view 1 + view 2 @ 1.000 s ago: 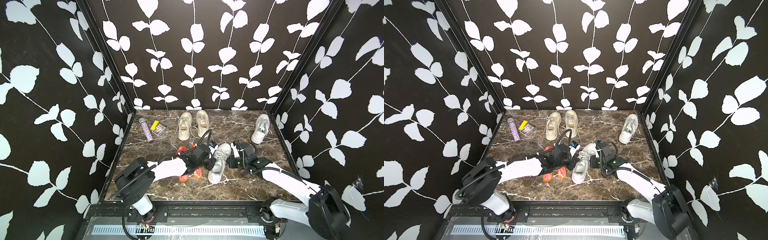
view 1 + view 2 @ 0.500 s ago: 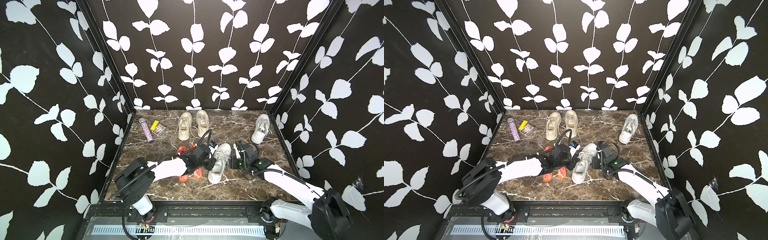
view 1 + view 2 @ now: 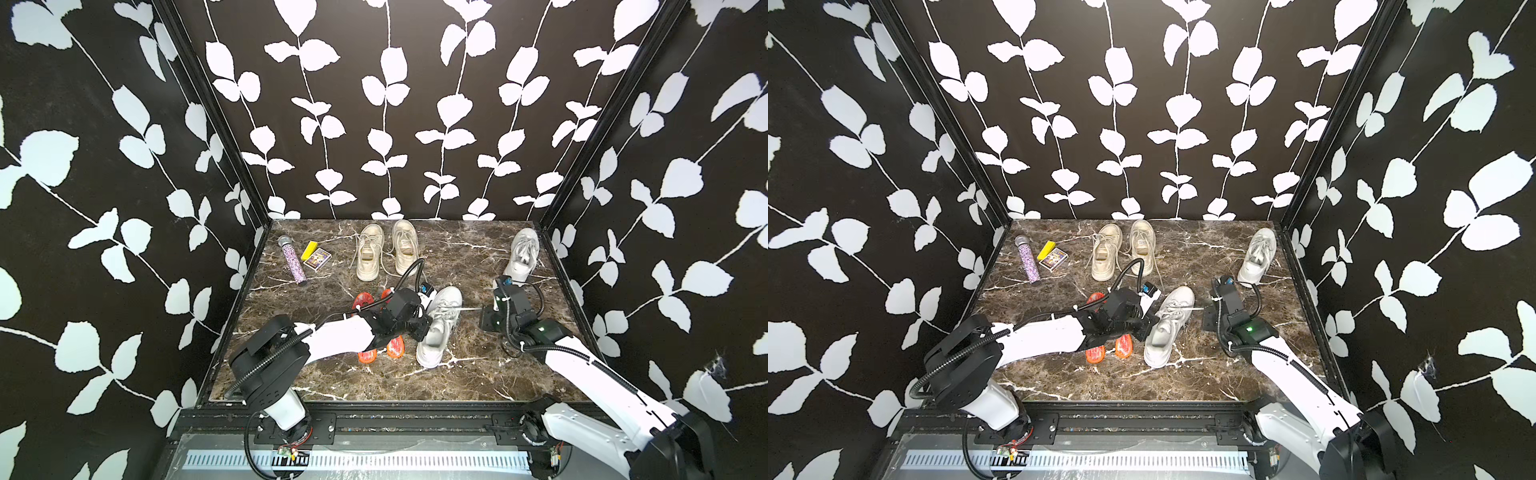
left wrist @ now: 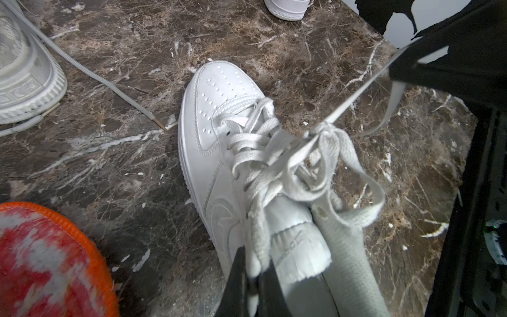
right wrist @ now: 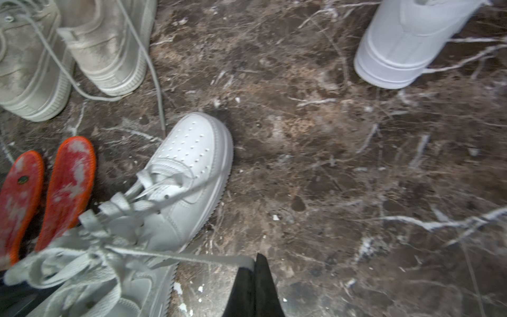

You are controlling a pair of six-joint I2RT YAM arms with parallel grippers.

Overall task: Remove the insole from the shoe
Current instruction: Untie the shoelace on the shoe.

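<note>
The right gripper (image 5: 253,267) is pinched fully together on the end of a shoelace (image 5: 192,256), which runs taut from it back to the white sneaker (image 3: 440,324). A second ago this gripper sat close against the sneaker's side with its jaws slightly apart. It has since closed and drawn off toward the right side of the desk (image 3: 478,374), so the lace now spans the gap.

The left gripper (image 4: 251,270) has not shifted. It is clamped on white material at the sneaker's collar, either tongue edge or lace. The sneaker stands where it did, mid-desk.

Two orange-red insoles (image 5: 68,178) lie just beside it, partly under the left arm. The sneaker's own insole cannot be made out, because tongue, loose laces and the left gripper cover the opening. The right wrist view is blurred and cuts off the sneaker's heel.
</note>
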